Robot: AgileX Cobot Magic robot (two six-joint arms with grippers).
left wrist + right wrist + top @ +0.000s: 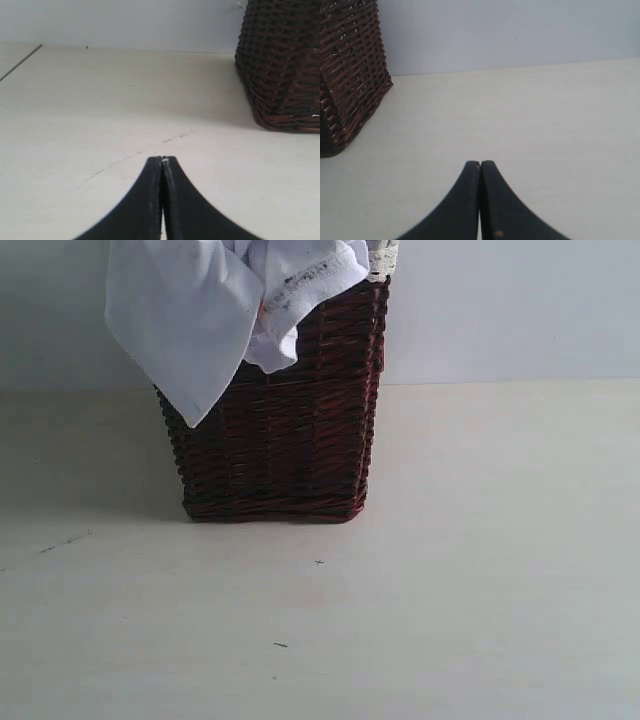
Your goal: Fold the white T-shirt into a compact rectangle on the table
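We see the thin white cotton T-shirt (185, 320) draped over the rim of the tall dark brown wicker basket (285, 450), one corner hanging partway down its front, above the broad cream table (480, 590). Our left gripper (162, 161) and right gripper (480, 164) hover well above bare tabletop on either side of the basket, black jaws pressed together, holding nothing
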